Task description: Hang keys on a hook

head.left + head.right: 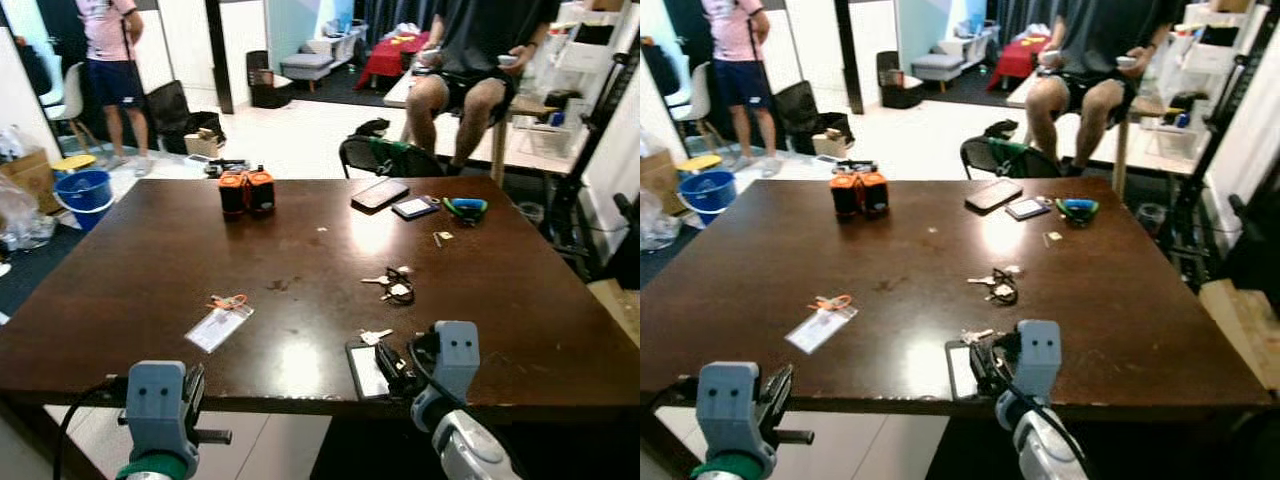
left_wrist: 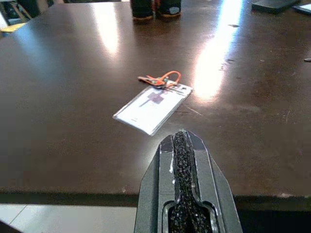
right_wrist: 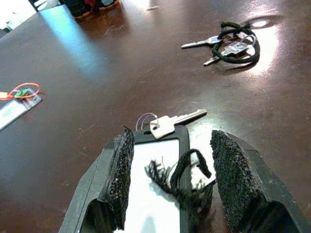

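lying just ahead of the right gripper (image 3: 170,184), jaws spread, silver key (image 3: 170,124), left gripper (image 2: 184,194) jaws pressed together

1. Left claw (image 2: 181,160): two black fingers pressed together, no gap, above near edge of tabletop (image 2: 73,97).
2. Clear badge holder (image 2: 153,108) w/ orange cord (image 2: 163,78) lying flat just beyond claw tip, apart from it.
3. Two dark cylinders w/ orange bands (image 2: 155,7) at far side.
4. Dark flat device (image 2: 274,5), far corner.
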### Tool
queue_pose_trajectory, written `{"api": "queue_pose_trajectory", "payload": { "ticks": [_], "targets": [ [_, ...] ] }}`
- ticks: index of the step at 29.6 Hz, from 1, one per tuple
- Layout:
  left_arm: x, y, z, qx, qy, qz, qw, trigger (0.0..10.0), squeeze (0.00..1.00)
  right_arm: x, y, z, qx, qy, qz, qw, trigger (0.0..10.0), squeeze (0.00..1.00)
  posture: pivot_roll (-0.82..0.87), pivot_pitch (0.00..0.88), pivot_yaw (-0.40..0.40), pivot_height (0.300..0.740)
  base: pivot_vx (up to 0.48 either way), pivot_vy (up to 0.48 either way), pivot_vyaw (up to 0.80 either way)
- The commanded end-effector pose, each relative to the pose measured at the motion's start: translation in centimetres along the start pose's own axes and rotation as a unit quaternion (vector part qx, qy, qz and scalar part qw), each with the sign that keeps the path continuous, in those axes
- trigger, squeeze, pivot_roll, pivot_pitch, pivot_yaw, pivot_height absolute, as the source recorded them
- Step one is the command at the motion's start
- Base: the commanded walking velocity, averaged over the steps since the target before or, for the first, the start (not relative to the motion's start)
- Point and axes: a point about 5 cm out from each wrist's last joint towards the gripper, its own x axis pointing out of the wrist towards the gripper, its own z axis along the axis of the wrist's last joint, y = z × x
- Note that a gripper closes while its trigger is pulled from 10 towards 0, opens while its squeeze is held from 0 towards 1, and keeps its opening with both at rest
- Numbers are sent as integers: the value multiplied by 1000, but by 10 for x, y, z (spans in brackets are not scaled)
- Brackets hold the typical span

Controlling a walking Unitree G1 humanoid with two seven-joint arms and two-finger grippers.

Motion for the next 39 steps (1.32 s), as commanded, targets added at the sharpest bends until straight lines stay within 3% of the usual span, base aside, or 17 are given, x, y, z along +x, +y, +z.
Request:
{"api": "queue_pose_trajectory", "payload": {
  "ticks": [1,12,23,30,35,39],
  "targets": [
    [-2,3,-4,8,12,5,1000,10000,0,0,0,-3,4,9,-2,1000,10000,0,-132,5,116,740,0,0,0],
    [-1,4,-3,7,10,6,1000,10000,0,0,0,-4,12,12,-2,1000,10000,0,-131,5,119,740,0,0,-800],
    [0,5,-2,16,7,9,1000,10000,0,1,2,-4,7,9,2,1000,10000,0,-129,5,120,740,0,0,0],
    [0,5,-1,15,6,8,1000,10000,0,1,3,-4,8,9,4,1000,10000,0,-126,4,122,740,0,-323,0],
    [0,5,-1,15,6,6,1000,10000,0,1,9,-5,-45,16,22,999,10000,0,-124,2,123,740,0,-326,0],
    [1,4,-1,16,6,5,1000,10000,0,1,10,-7,-45,21,27,998,10000,0,-124,2,123,740,0,-322,481]
  ]
}}
